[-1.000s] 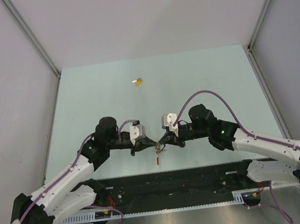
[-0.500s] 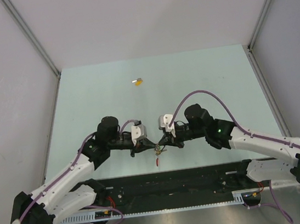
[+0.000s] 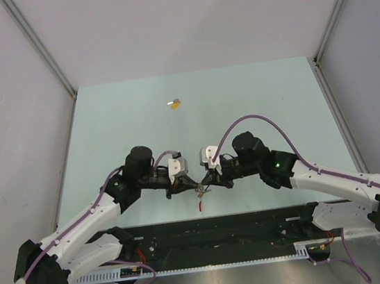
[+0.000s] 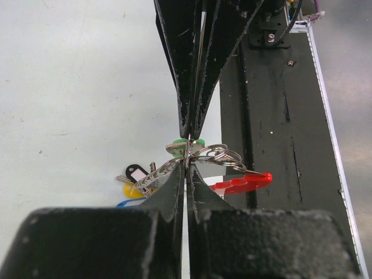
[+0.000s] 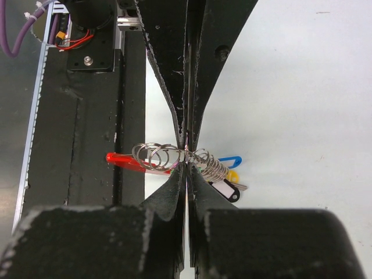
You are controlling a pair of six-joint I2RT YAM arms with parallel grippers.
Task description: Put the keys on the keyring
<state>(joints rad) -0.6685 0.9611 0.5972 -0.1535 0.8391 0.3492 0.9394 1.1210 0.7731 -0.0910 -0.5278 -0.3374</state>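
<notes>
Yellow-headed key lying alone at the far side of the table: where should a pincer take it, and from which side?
Take the small silver metal key with the yellow plastic head by the yellow end, on the right in the top view. It lies flat on the pale green table with nothing near it, so probably come straight down from above, closing across the head.

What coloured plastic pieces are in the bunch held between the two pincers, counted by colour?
Red band: 1
Green key head: 1
Yellow key head: 1
Blue tag: 1
Black tag: 1
Total: 5
</notes>
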